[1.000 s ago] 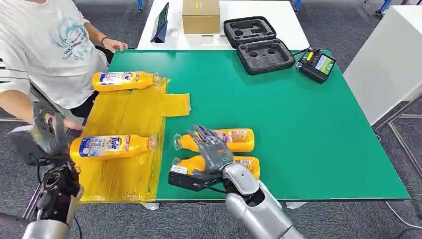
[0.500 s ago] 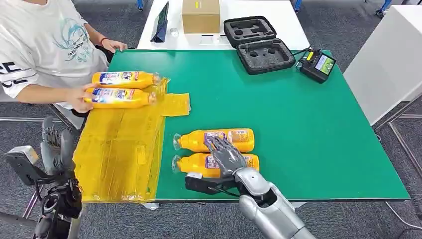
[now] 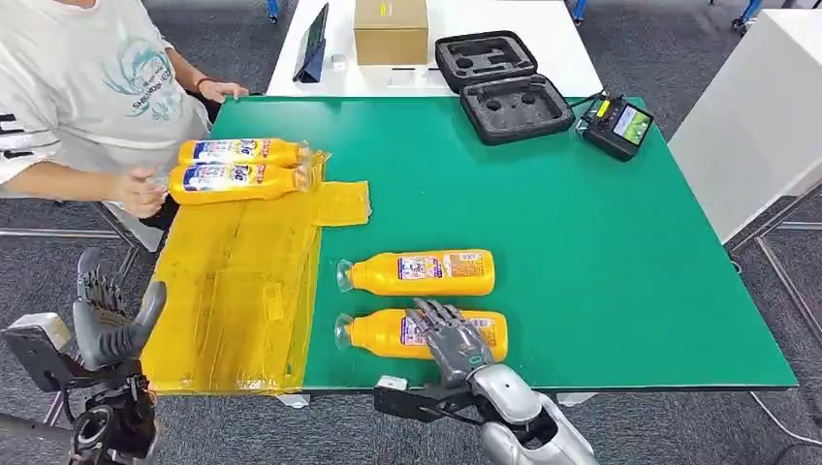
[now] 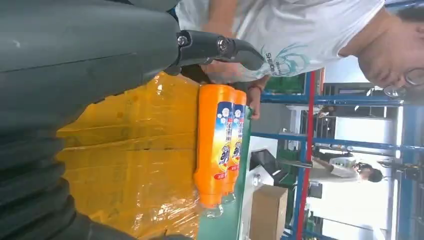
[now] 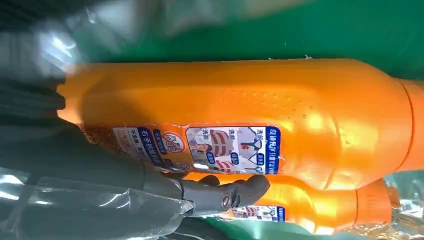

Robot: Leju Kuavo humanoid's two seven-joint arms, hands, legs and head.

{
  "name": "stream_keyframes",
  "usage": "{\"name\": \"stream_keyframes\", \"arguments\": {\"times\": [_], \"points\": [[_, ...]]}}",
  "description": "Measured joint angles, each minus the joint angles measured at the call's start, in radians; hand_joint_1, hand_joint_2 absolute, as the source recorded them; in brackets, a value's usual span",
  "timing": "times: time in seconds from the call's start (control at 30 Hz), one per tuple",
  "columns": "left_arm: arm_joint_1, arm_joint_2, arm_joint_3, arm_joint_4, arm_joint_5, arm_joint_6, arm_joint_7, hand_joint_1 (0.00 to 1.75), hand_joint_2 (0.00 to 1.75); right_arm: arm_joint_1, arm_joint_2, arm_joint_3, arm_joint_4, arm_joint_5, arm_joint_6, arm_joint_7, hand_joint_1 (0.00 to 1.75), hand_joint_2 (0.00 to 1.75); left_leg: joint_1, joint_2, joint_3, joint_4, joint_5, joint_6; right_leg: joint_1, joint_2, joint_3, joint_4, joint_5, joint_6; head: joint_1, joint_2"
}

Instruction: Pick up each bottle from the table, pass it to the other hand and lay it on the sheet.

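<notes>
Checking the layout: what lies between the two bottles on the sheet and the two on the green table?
In the head view, only bare yellow sheet and green table between the pairs.

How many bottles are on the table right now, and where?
4. Two lie side by side at the far end of the yellow sheet: far one, near one. Two lie on the green table: one, and another under the right hand.

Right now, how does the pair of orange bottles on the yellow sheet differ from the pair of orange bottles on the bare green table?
The far pair lies on the crinkled yellow plastic sheet, touching side by side; the near pair lies on the green table, with a gap between its bottles. A person's hand is at the far pair; the robot's right hand rests over the nearer bottle of the near pair. All lie flat, caps pointing opposite ways.
</notes>
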Motion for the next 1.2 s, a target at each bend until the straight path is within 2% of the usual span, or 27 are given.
{"name": "stream_keyframes", "arguments": {"times": [0.17, 0.2, 0.23, 0.27, 0.9, 1.2], "points": [[0.004, -0.002, 0.000, -0.007, 0.000, 0.002, 0.001, 0.00, 1.75, 0.009, -0.006, 0.000, -0.014, -0.002, 0.006, 0.000, 0.00, 1.75, 0.000, 0.000, 0.000, 0.000, 0.000, 0.000, 0.000, 0.000, 0.000, 0.000, 0.000, 0.000, 0.000, 0.000], [0.006, -0.002, 0.000, -0.010, 0.000, 0.002, 0.002, 0.00, 1.75, 0.009, -0.007, 0.000, -0.015, -0.004, 0.010, -0.001, 0.09, 1.75, 0.000, 0.000, 0.000, 0.000, 0.000, 0.000, 0.000, 0.000, 0.000, 0.000, 0.000, 0.000, 0.000, 0.000], [0.007, -0.002, 0.000, -0.013, 0.000, 0.005, 0.003, 0.00, 1.75, 0.010, -0.008, 0.000, -0.017, -0.007, 0.013, -0.001, 0.65, 1.75, 0.000, 0.000, 0.000, 0.000, 0.000, 0.000, 0.000, 0.000, 0.000, 0.000, 0.000, 0.000, 0.000, 0.000], [0.007, -0.002, 0.000, -0.015, 0.001, 0.007, 0.006, 0.00, 1.75, 0.011, -0.010, 0.000, -0.017, -0.012, 0.019, -0.001, 1.71, 1.75, 0.000, 0.000, 0.000, 0.000, 0.000, 0.000, 0.000, 0.000, 0.000, 0.000, 0.000, 0.000, 0.000, 0.000], [0.036, -0.008, 0.002, -0.030, 0.024, 0.009, 0.032, 0.00, 1.75, -0.002, -0.018, -0.016, 0.003, -0.053, 0.029, 0.002, 1.75, 1.75, 0.000, 0.000, 0.002, 0.000, 0.000, 0.000, 0.000, 0.000, 0.002, 0.000, 0.000, 0.000, 0.000, 0.000], [0.036, -0.011, 0.001, -0.030, 0.034, 0.006, 0.040, 0.00, 1.75, -0.030, -0.013, -0.016, 0.048, -0.071, 0.044, -0.006, 1.75, 1.75, 0.000, 0.002, 0.009, 0.000, -0.001, 0.000, 0.000, 0.001, 0.007, -0.001, 0.000, 0.000, 0.000, 0.000]]}}
